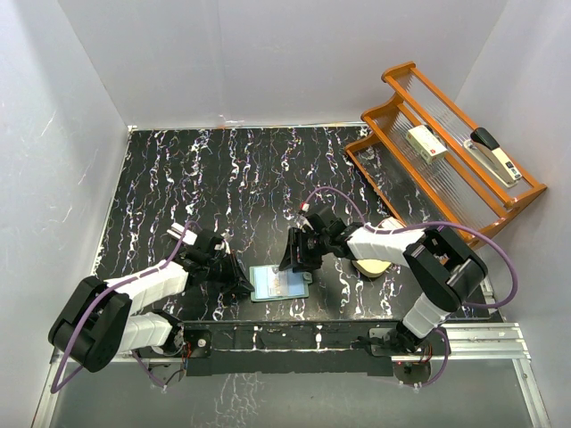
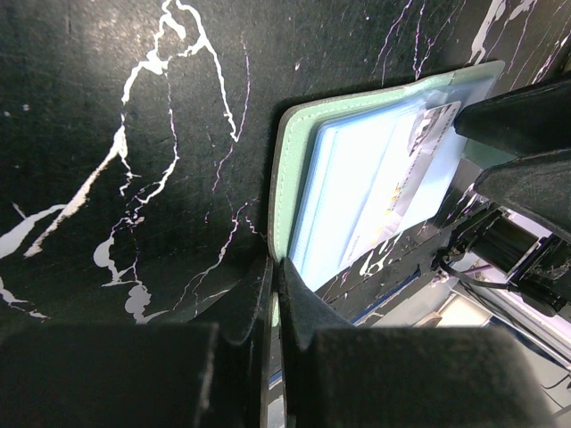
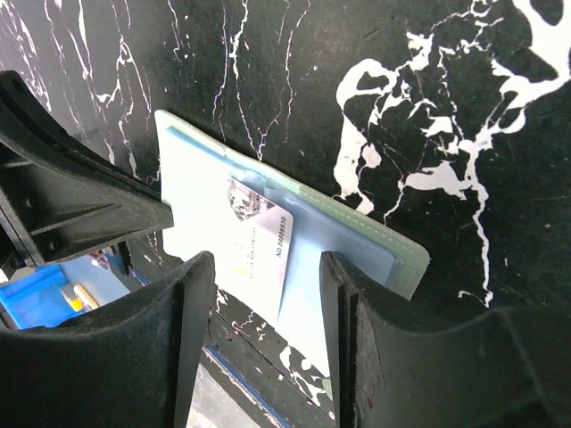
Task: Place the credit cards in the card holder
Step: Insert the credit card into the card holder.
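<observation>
Left wrist view, left end effector (image 2: 277, 267) clamping the edge of the card holder (image 2: 284, 178), it's lying open on the bench (image 2: 134, 134), credit cards (image 2: 357, 178) sitting inside, right end effector (image 3: 266, 260) hovering above, fingers standing apart

a short line of dark print runs along the pale card (image 3: 260, 234) lying on the open card holder (image 3: 406, 259), but its letters are too small and blurred to read. the white box (image 1: 426, 144) in the wooden rack (image 1: 399, 72) carries a red mark, no legible words.
</observation>
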`<state>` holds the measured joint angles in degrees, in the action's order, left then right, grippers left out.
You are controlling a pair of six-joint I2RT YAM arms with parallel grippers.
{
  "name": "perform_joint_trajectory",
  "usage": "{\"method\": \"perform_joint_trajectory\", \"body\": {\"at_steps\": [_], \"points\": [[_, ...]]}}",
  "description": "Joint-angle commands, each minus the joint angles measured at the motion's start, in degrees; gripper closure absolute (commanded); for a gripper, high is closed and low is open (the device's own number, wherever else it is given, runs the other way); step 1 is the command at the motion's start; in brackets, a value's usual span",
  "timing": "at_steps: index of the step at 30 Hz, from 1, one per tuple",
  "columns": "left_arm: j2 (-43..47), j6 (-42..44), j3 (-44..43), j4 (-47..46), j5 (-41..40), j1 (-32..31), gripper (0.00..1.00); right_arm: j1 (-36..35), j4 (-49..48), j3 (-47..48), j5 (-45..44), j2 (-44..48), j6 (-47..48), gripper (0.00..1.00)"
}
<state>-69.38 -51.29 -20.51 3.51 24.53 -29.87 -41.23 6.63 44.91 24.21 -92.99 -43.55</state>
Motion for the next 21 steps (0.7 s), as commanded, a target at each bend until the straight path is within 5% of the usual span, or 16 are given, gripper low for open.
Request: {"method": "perform_joint_trajectory", "body": {"at_steps": [1,21], "points": [[-0.06,0.56,1.44,3.06,-1.99,-0.59,1.00,-0.24,2.50,0.40,-2.99,1.96,-0.23,0.51],[0.02,0.13,1.00,2.73,-1.86,-0.70,1.00,-6.15,-3.04,0.34,-3.36,-0.52,-6.19,0.58]]}}
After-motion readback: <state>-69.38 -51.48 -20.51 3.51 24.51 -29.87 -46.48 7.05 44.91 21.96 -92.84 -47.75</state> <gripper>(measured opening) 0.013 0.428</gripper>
